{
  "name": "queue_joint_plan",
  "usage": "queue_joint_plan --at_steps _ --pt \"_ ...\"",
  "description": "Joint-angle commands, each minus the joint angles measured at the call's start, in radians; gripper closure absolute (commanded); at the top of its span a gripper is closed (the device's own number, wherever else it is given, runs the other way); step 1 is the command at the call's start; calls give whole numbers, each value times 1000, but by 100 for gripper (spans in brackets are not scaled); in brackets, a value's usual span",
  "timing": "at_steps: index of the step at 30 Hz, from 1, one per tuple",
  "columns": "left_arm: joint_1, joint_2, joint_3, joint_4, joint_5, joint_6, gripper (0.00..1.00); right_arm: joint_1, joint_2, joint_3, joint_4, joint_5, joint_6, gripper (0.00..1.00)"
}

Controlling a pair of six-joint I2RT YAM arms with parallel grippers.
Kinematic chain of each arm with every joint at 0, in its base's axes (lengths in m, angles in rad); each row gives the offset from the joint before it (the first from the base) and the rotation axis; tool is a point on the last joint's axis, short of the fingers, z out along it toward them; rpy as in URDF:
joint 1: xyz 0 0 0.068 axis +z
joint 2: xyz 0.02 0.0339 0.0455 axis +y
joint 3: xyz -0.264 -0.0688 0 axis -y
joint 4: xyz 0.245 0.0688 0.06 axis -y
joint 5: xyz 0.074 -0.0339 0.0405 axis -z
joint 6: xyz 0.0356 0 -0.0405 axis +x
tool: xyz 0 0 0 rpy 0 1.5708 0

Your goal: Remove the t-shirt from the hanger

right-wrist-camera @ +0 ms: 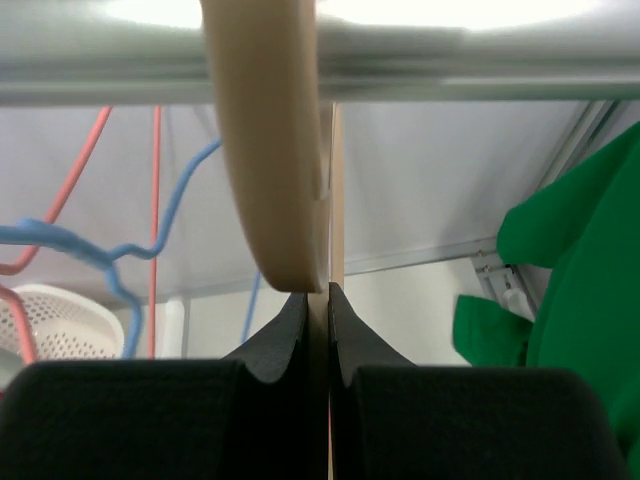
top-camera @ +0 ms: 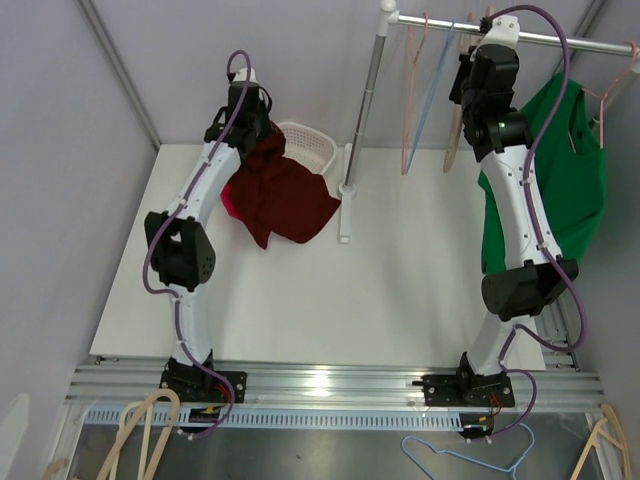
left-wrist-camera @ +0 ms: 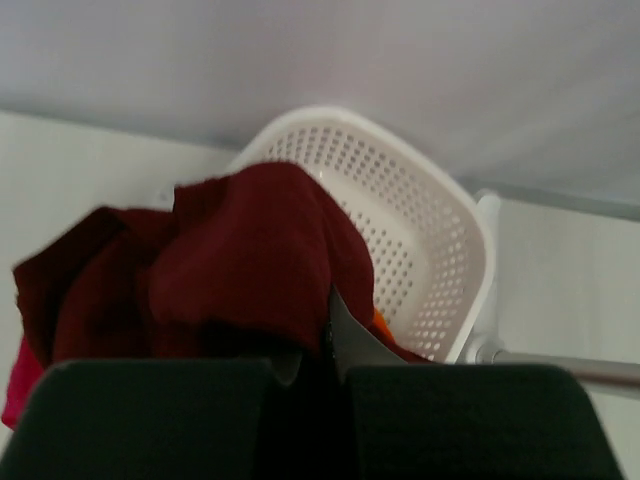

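The flat white table (top-camera: 400, 300) runs under both arms, and its right edge is hidden behind the right arm. The green soft-knit t-shirt (top-camera: 575, 170) hangs well to the right on a thin pink wire hanger (top-camera: 612, 92). The arm partly masks it, and in the right wrist view only a bright fold (right-wrist-camera: 590, 280) shows. The dark red cotton t-shirt (top-camera: 285, 195) is off any hanger and droops in limp folds from the left gripper (top-camera: 262, 125) to the tabletop. It covers the near rim of the white perforated plastic basket (top-camera: 305, 145). A bright pink scrap at its left edge is too buried to identify. The round metal rail (top-camera: 560, 40) is blurred in the right wrist view (right-wrist-camera: 480, 65). From it hang a bare pink wire hanger (top-camera: 408, 100), a blue wire hanger (top-camera: 432, 80) and a smooth, curved beige wooden hanger (right-wrist-camera: 265, 150). The right gripper (right-wrist-camera: 318, 300) has its jaws nearly together, pinching that wooden hanger just below the rail. In the left wrist view the left gripper (left-wrist-camera: 315, 350) is clamped on a fold of the red cloth (left-wrist-camera: 250, 260), which hides the fingertips.
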Motion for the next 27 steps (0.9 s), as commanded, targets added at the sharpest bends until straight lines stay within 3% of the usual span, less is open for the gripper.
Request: queue_joint_plan --at_steps 1,5,14,16,18,20,23,27 --pt "-3 11 10 -117 40 -82 99 0 -76 -28 74 -40 11 100" --pt "-3 41 -5 -181 92 -110 99 0 -78 -39 59 -71 34 100" --pt "-28 32 -145 -148 128 -111 99 26 -99 -80 65 -115 54 100" --pt "-31 37 -165 -142 151 -108 98 29 -97 -79 59 -114 57 100" --pt "-31 43 -163 -143 160 -100 89 29 -101 -82 55 -112 57 93" --pt "-31 45 -162 -145 152 -93 87 27 -101 -82 55 -109 57 100" --pt "-30 38 -157 -145 129 -91 92 24 -101 -73 60 -105 60 100" --pt "-31 32 -149 -143 129 -90 89 15 -88 -41 49 -109 66 100"
